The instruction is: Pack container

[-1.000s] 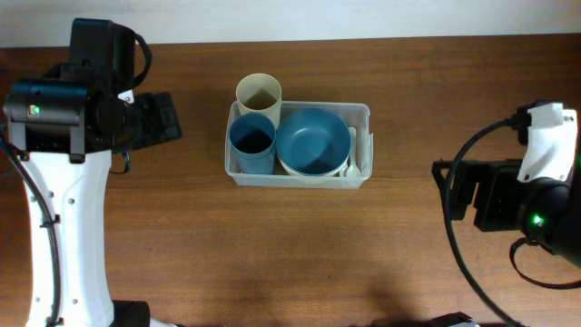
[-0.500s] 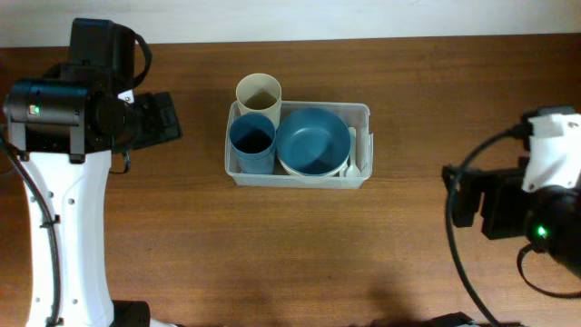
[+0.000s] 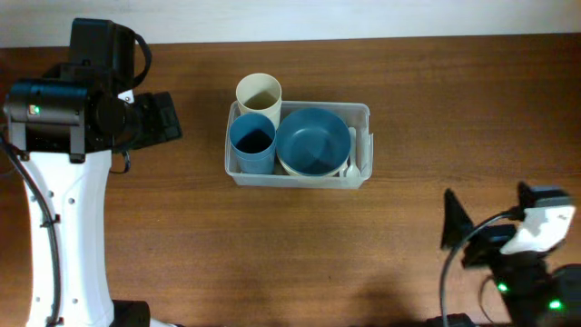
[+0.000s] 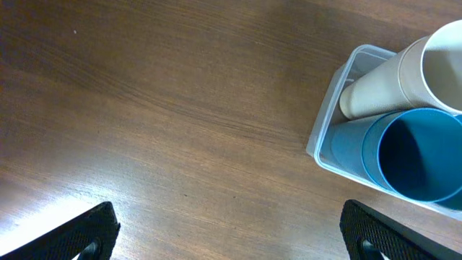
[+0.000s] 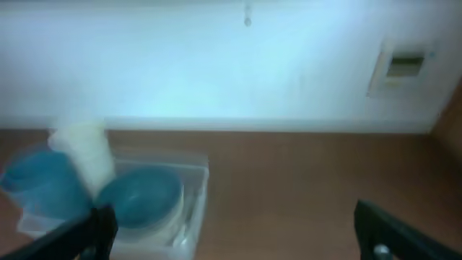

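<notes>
The clear plastic container stands at the middle of the table, toward the back. Inside it are a cream cup, a blue cup, a blue bowl nested in a cream one, and a white spoon by the right wall. My left gripper hangs open left of the container, with nothing between its fingers. In the left wrist view that gripper spans bare wood, and the container's corner is at upper right. My right gripper is open at the front right; its blurred view shows the container far off.
A pale wall rises behind the table's back edge. Bare brown wood lies in front of the container and on both sides of it. The left arm's white link runs along the left edge.
My right arm has pulled back toward the table's front right corner, away from the container, and its camera now looks level across the table. The left arm and the container's contents have not moved.
</notes>
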Tool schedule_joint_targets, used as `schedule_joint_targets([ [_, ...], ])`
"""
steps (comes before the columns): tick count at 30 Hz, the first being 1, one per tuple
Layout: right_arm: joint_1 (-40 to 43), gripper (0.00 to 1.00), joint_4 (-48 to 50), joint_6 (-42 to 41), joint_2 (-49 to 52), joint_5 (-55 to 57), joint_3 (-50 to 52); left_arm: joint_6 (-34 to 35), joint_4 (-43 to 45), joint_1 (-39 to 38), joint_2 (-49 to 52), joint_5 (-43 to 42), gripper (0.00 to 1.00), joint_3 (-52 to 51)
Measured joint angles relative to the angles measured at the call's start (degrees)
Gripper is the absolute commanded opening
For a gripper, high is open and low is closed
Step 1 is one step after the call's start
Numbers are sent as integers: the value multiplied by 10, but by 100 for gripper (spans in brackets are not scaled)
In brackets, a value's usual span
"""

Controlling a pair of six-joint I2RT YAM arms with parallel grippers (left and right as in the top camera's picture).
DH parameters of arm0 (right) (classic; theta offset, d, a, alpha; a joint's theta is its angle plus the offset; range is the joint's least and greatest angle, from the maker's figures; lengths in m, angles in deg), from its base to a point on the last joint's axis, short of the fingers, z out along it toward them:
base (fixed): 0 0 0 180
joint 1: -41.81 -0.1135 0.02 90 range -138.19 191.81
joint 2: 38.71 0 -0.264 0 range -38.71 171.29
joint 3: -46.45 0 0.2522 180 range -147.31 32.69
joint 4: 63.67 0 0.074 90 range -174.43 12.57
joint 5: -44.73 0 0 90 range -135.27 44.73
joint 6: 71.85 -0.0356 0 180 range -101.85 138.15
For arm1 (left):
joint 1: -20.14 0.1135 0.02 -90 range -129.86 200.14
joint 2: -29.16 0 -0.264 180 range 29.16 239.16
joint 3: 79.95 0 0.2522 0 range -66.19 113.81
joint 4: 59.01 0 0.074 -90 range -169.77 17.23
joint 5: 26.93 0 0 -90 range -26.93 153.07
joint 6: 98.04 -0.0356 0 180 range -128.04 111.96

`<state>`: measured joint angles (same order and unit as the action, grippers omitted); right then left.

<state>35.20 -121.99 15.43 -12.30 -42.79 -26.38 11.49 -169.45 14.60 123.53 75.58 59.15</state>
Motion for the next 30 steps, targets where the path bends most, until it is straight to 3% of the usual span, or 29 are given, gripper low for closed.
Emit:
schedule_joint_targets([
  [5,0,99,163,2,-109,1,203,0,0,0,0,0,100,0],
  [12,18,98,319,2,-195,-15,387,0,0,0,0,0,100,0],
  [20,70,99,332,2,-249,-30,465,0,0,0,0,0,100,0],
  [30,74,99,360,4,-255,-25,479,0,0,0,0,0,100,0],
])
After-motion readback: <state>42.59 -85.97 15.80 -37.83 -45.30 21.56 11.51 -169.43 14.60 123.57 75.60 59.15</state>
